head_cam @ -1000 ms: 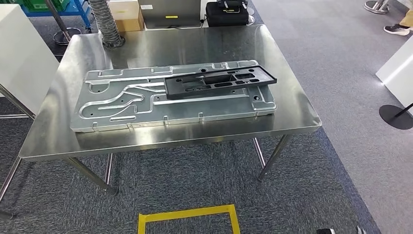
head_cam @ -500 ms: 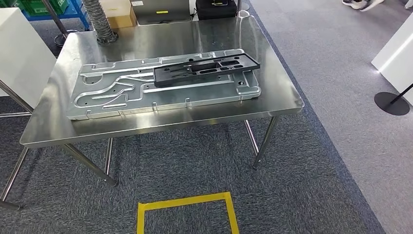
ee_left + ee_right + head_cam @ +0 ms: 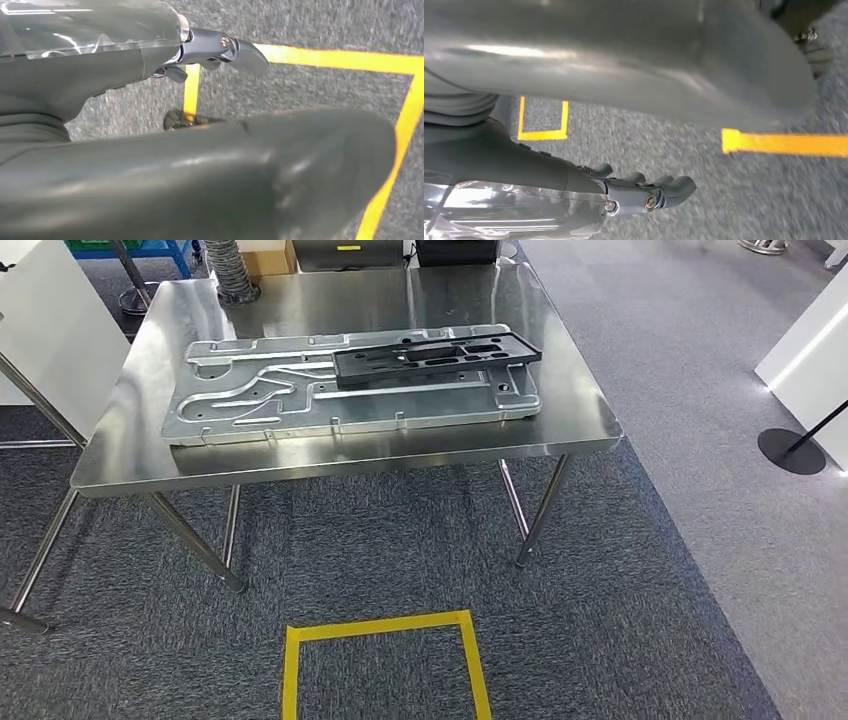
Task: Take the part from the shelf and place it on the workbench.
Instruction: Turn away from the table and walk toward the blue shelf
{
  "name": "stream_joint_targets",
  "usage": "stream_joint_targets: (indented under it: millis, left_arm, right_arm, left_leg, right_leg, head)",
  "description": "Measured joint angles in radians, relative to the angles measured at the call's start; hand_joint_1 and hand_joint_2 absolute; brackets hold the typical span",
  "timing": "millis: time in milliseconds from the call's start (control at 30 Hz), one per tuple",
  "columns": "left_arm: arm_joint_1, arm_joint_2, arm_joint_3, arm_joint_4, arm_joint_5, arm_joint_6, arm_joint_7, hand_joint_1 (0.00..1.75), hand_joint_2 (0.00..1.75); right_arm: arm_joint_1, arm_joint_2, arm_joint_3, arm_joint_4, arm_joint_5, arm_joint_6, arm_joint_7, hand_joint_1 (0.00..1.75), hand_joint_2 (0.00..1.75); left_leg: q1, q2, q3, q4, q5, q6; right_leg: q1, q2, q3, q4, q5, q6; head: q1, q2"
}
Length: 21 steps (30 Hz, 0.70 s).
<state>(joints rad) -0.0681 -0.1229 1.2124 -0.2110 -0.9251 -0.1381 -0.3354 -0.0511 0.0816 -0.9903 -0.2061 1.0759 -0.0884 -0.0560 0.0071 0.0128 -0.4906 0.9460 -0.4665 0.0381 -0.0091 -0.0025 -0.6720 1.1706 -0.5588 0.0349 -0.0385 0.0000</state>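
floor: grey short-pile carpet [image 3: 620, 640], speckled, fills the lower half of the head view; a paler grey strip runs down the right side. yellow tape square [image 3: 382, 665] lies on it at bottom centre, thin-lined and hollow.

workbench [image 3: 130, 455]: polished stainless top with rounded corners and mirror-like reflections, on slim round steel legs; it takes up the upper centre of the frame.

aluminium plate [image 3: 260, 405]: large flat silver rectangle with milled curving channels, small holes and little tabs along its edges, lying flat on the bench top.

part [image 3: 436, 352]: long matte black rectangular frame with several cut-out slots, resting on the right half of the plate, a little skewed to it, its right end reaching the plate's upper right corner.

white panel [image 3: 45, 325] at upper left. black round base [image 3: 795, 452] of a stand at right edge.

left hand [image 3: 220, 50]: hangs over the carpet and tape line; dark glossy fingers lie loosely curled, apart, grasping nothing.

right hand [image 3: 649, 192]: also hangs above carpet; fingers side by side, slightly bent, nothing in them.
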Motion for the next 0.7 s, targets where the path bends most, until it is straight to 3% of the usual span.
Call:
stream_joint_targets:
  millis: [33,67,100,133,200,233,300,367,400,433,500,533,567,633,667,700]
  left_arm:
    - [0.0,0.002,-0.001,0.0,-0.002,0.0,-0.003,0.0,0.0]
    - [0.001,0.003,-0.003,0.0,-0.005,-0.001,-0.006,0.0,0.0]
    - [0.001,0.005,-0.006,0.0,-0.007,-0.002,-0.009,0.0,0.0]
    - [0.001,0.006,-0.01,0.0,-0.009,-0.004,-0.012,0.0,0.0]
    - [0.0,0.008,-0.016,0.0,-0.014,-0.005,-0.017,0.0,0.0]
    - [0.0,0.009,-0.018,0.0,-0.017,-0.005,-0.018,0.0,0.0]
    - [-0.002,0.012,-0.021,0.0,-0.024,-0.006,-0.019,0.0,0.0]
    - [-0.002,0.016,-0.024,0.0,-0.028,-0.006,-0.02,0.0,0.0]
    - [-0.002,0.018,-0.025,0.0,-0.028,-0.006,-0.02,0.0,0.0]
    - [-0.001,0.02,-0.026,0.0,-0.028,-0.007,-0.02,0.0,0.0]
    - [-0.001,0.022,-0.028,0.0,-0.027,-0.008,-0.025,0.0,0.0]
    - [-0.001,0.023,-0.029,0.0,-0.025,-0.008,-0.029,0.0,0.0]
    - [-0.001,0.023,-0.03,0.0,-0.023,-0.009,-0.032,0.0,0.0]
    - [-0.002,0.026,-0.033,0.0,-0.021,-0.01,-0.037,0.0,0.0]
    - [-0.002,0.028,-0.033,0.0,-0.021,-0.01,-0.038,0.0,0.0]
    - [-0.004,0.029,-0.034,0.0,-0.021,-0.01,-0.038,0.0,0.0]
  right_arm:
    - [0.0,0.002,0.0,0.001,0.0,0.001,-0.003,0.0,0.0]
    - [-0.001,0.004,0.0,0.002,0.0,0.001,-0.006,0.0,0.0]
    - [-0.001,0.006,0.0,0.002,0.0,0.001,-0.008,0.0,0.0]
    - [-0.002,0.007,0.0,0.003,0.0,0.001,-0.01,0.0,0.0]
    - [-0.007,0.009,0.0,0.003,-0.001,0.0,-0.013,0.0,0.0]
    - [-0.009,0.009,0.0,0.003,-0.001,-0.002,-0.013,0.0,0.0]
    - [-0.013,0.01,0.0,0.003,-0.002,-0.005,-0.013,0.0,0.0]
    - [-0.013,0.012,0.0,0.004,-0.004,-0.007,-0.013,0.0,0.0]
    - [-0.014,0.013,0.0,0.004,-0.004,-0.008,-0.013,0.0,0.0]
    - [-0.014,0.014,-0.001,0.005,-0.004,-0.008,-0.013,0.0,0.0]
    - [-0.014,0.015,-0.001,0.005,-0.001,-0.005,-0.013,0.0,0.0]
    - [-0.014,0.015,-0.001,0.006,0.002,-0.004,-0.013,0.0,0.0]
    - [-0.014,0.015,0.0,0.006,0.004,-0.003,-0.012,0.0,0.0]
    - [-0.014,0.017,0.0,0.007,0.006,-0.003,-0.01,0.0,0.0]
    - [-0.014,0.018,0.0,0.007,0.007,-0.004,-0.009,0.0,0.0]
    - [-0.014,0.019,0.0,0.008,0.007,-0.004,-0.007,0.0,0.0]
  left_leg:
    - [0.0,0.0,-0.014,0.003,0.009,-0.001]
    - [0.0,0.001,-0.029,0.008,0.018,-0.002]
    - [0.0,0.001,-0.046,0.014,0.026,-0.005]
    - [0.001,0.001,-0.063,0.022,0.033,-0.008]
    - [0.001,0.0,-0.091,0.04,0.044,-0.016]
    - [0.0,0.0,-0.099,0.047,0.05,-0.022]
    - [-0.001,0.001,-0.109,0.054,0.063,-0.035]
    - [0.001,0.0,-0.116,0.057,0.069,-0.049]
    - [0.003,-0.002,-0.123,0.071,0.049,-0.053]
    - [0.004,-0.003,-0.133,0.102,0.012,-0.056]
    - [0.006,-0.005,-0.162,0.215,-0.093,-0.06]
    - [0.006,-0.004,-0.173,0.276,-0.13,-0.061]
    - [0.007,-0.005,-0.176,0.324,-0.145,-0.062]
    - [0.006,-0.005,-0.141,0.332,-0.104,-0.061]
    - [0.006,-0.005,-0.097,0.285,-0.071,-0.057]
    - [0.005,-0.005,-0.043,0.213,-0.057,-0.053]
  right_leg:
    - [-0.003,0.0,-0.011,0.062,-0.032,0.004]
    - [-0.005,0.0,-0.01,0.1,-0.039,0.007]
    - [-0.008,0.0,0.008,0.105,-0.022,0.01]
    - [-0.01,0.0,0.044,0.072,0.008,0.01]
    - [-0.011,0.0,0.152,-0.065,0.044,0.007]
    - [-0.01,0.001,0.199,-0.135,0.039,0.003]
    - [-0.004,0.002,0.24,-0.206,0.02,-0.007]
    - [-0.004,-0.001,0.23,-0.213,0.03,-0.022]
    - [-0.005,-0.004,0.221,-0.214,0.04,-0.031]
    - [-0.006,-0.007,0.21,-0.215,0.051,-0.039]
    - [-0.003,-0.009,0.182,-0.211,0.073,-0.049]
    - [-0.001,-0.009,0.166,-0.208,0.083,-0.051]
    - [0.001,-0.01,0.148,-0.204,0.094,-0.051]
    - [0.004,-0.01,0.11,-0.193,0.115,-0.05]
    - [0.005,-0.009,0.09,-0.186,0.125,-0.047]
    - [0.006,-0.009,0.074,-0.179,0.135,-0.044]
  head:
    - [0.0,0.0]
    - [0.0,0.0]
    - [0.0,0.0]
    - [0.0,0.0]
    - [0.0,0.0]
    - [0.0,0.0]
    - [0.0,0.0]
    - [0.0,0.0]
    - [0.0,0.0]
    - [0.0,0.0]
    - [0.0,0.0]
    - [0.0,0.0]
    - [0.0,0.0]
    - [0.0,0.0]
    - [0.0,0.0]
    - [0.0,0.0]
